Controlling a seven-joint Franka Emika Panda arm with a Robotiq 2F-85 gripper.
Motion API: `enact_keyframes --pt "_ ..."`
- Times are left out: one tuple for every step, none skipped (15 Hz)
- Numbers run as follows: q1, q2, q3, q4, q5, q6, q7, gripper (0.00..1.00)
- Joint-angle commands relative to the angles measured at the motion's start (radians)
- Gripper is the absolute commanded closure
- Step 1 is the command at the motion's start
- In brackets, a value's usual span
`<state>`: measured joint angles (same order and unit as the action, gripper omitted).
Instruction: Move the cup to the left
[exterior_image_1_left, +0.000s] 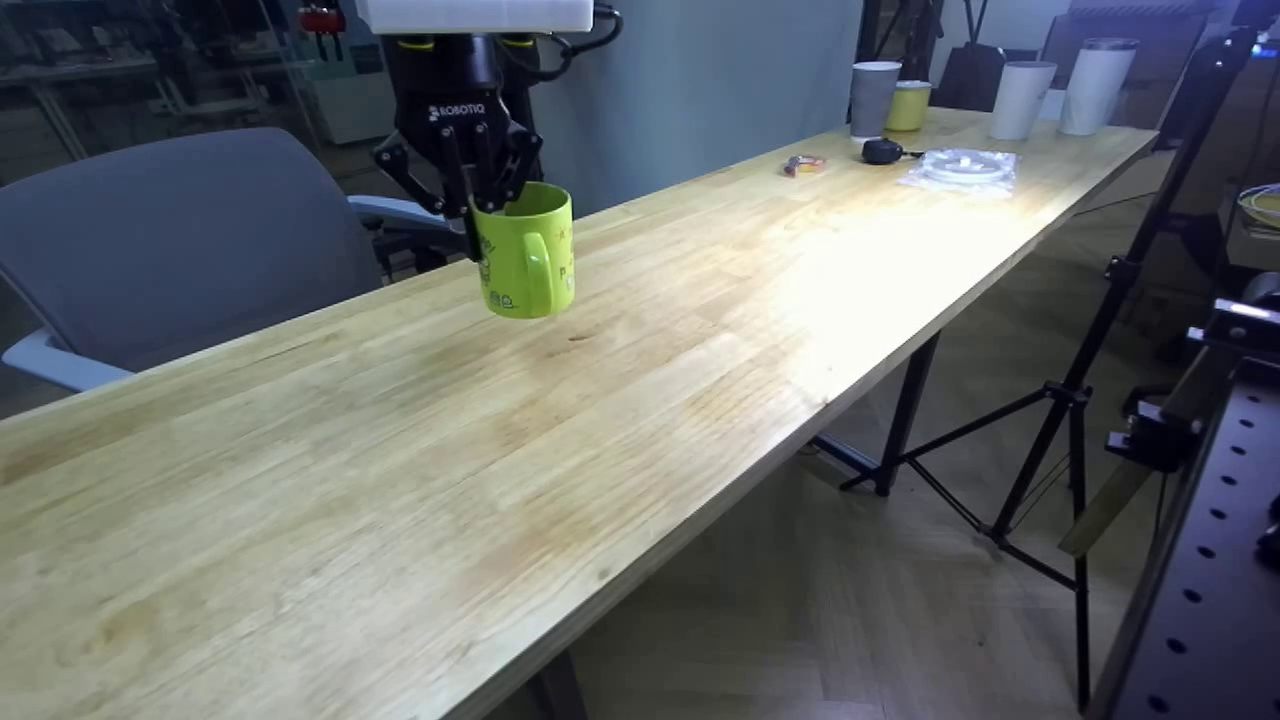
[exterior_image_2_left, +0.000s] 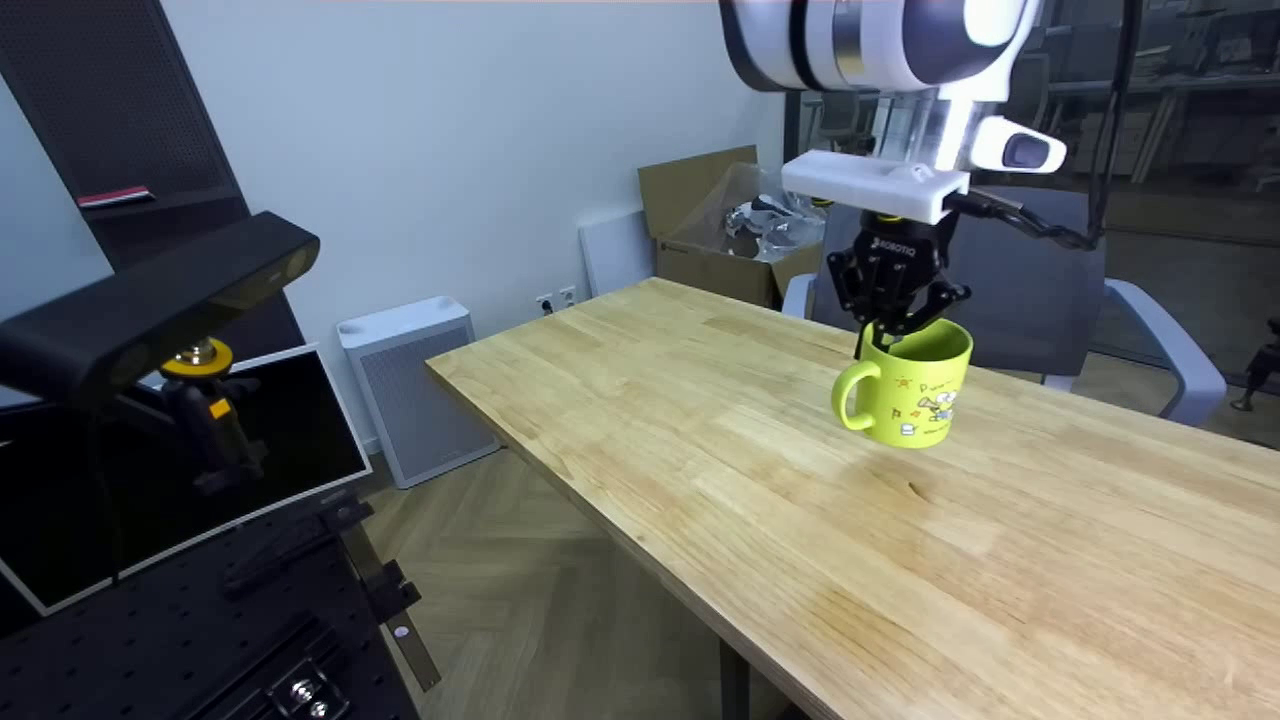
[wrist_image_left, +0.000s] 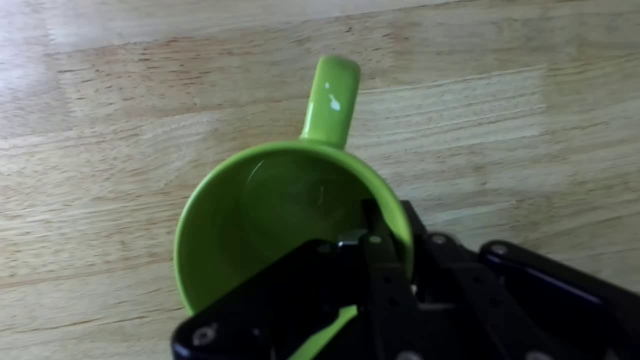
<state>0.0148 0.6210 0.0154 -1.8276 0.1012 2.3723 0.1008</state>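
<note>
While your fingers (wrist_image_left: 375, 225) pinch its wall, one inside and one outside of the rim, the lime-green cup (exterior_image_2_left: 915, 395) hangs above the tabletop (exterior_image_2_left: 640, 400), with its mouth upward. Its handle (wrist_image_left: 332, 102) stands clear of the fingers. Behind the cup, you can see in both exterior views a grey chair (exterior_image_1_left: 190, 240) at the edge. Farther along, in an exterior view, a grey cup (exterior_image_1_left: 873, 105), a yellowish cup (exterior_image_1_left: 908, 108) and two white tumblers (exterior_image_1_left: 1023, 102) stand at the far end.
</note>
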Motion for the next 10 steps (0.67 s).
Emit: enact_keyframes --pt "0.034 -0.061 0.008 -0.071 -0.021 0.007 -0.002 0.97" --pt "0.044 -0.063 0.008 -0.087 -0.026 0.029 0.0 0.97" --pt "0.053 -0.065 0.008 -0.104 -0.028 0.059 -0.001 0.97" --pt "0.057 -0.067 0.011 -0.117 -0.026 0.08 -0.005 0.97" --pt "0.06 -0.068 0.015 -0.133 -0.023 0.106 -0.01 0.97" --pt "0.062 -0.069 0.019 -0.147 -0.021 0.127 -0.014 0.97" --pt "0.064 -0.07 0.02 -0.16 -0.02 0.151 -0.015 0.97" --pt "0.062 -0.07 0.024 -0.172 -0.018 0.17 -0.021 0.97" --pt "0.057 -0.072 0.03 -0.184 -0.013 0.176 -0.033 0.97" --pt "0.054 -0.071 0.034 -0.192 -0.011 0.178 -0.041 0.97"
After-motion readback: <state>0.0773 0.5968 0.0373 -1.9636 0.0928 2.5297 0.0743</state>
